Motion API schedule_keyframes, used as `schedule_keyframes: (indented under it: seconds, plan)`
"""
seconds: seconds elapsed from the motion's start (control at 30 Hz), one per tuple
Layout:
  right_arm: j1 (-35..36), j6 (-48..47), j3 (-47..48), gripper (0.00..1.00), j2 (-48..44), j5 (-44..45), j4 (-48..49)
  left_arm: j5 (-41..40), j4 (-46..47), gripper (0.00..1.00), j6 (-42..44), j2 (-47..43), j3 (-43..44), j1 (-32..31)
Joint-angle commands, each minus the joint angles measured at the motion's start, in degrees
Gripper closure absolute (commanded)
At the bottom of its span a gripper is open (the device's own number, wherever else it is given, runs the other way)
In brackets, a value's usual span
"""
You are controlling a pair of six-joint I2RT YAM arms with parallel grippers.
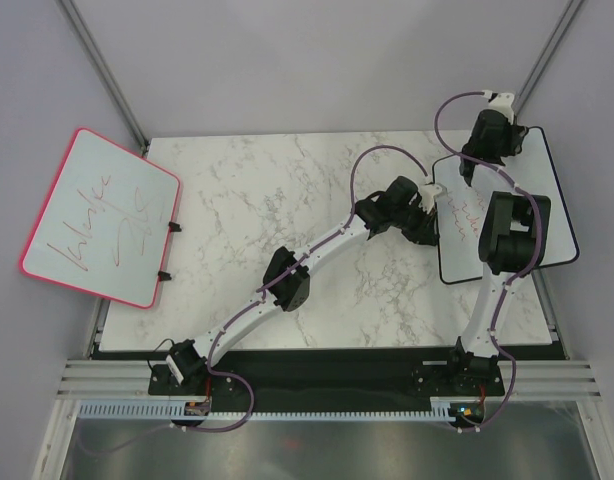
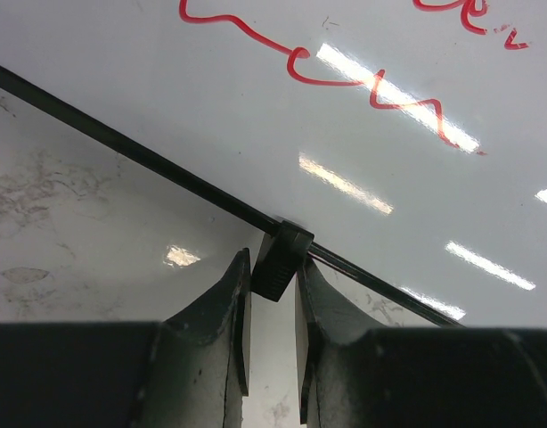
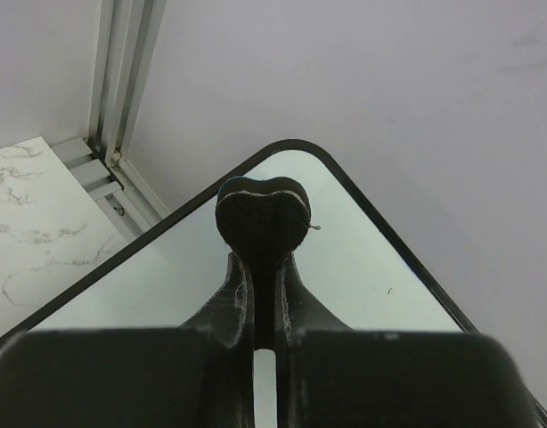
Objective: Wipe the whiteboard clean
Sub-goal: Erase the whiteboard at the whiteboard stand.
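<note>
The black-framed whiteboard point(image 1: 547, 200) lies at the table's right side, with orange-red handwriting point(image 1: 459, 215) near its left edge. My left gripper point(image 1: 432, 205) is at that left edge. In the left wrist view the gripper point(image 2: 272, 267) is shut on a small black clip point(image 2: 281, 259) on the frame, with the writing point(image 2: 380, 89) beyond it. My right gripper point(image 1: 492, 140) is over the board's far end. In the right wrist view the gripper point(image 3: 263, 267) is shut on a dark round eraser point(image 3: 262, 218) above a bare rounded corner of the board point(image 3: 363, 267).
A pink-framed whiteboard point(image 1: 102, 215) with red scribbles lies at the far left and overhangs the table's left edge. Metal posts point(image 1: 547, 50) stand at the back corners. Grey walls close in on both sides. The marble table point(image 1: 287, 190) lies between the two boards.
</note>
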Motion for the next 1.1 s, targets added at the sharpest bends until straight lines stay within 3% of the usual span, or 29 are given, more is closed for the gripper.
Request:
schedule_keyframes:
  seconds: [0.0, 0.2, 0.4, 0.73, 0.9, 1.07]
  plan:
    - [-1.7, -2.3, 0.4, 1.00, -1.9, 1.8, 2.8, -0.8, -4.8, 0.98, -5.2, 1.5, 0.9, 0.7]
    - [-1.7, -4.4, 2.9, 1.00, -0.7, 5.2, 2.6, -0.7, -4.8, 0.98, -5.2, 1.6, 0.9, 0.7]
    - [-1.2, -5.7, -0.5, 1.00, -1.5, 5.0, 2.7, -0.7, -4.8, 0.98, -5.3, 1.6, 1.0, 0.8]
    - [-0.5, -3.6, -21.7, 1.00, -14.5, 5.4, 11.1, -0.8, -4.9, 0.98, -5.1, 1.6, 0.9, 0.7]
    - [-0.1, 3.7, -27.5, 1.00, -20.7, 3.6, 9.3, -0.8, -4.9, 0.98, -5.0, 1.6, 0.9, 0.7]
    - [0.3, 0.7, -27.8, 1.00, -19.9, 3.5, 9.5, -0.9, -4.9, 0.98, -4.8, 1.5, 0.9, 0.6]
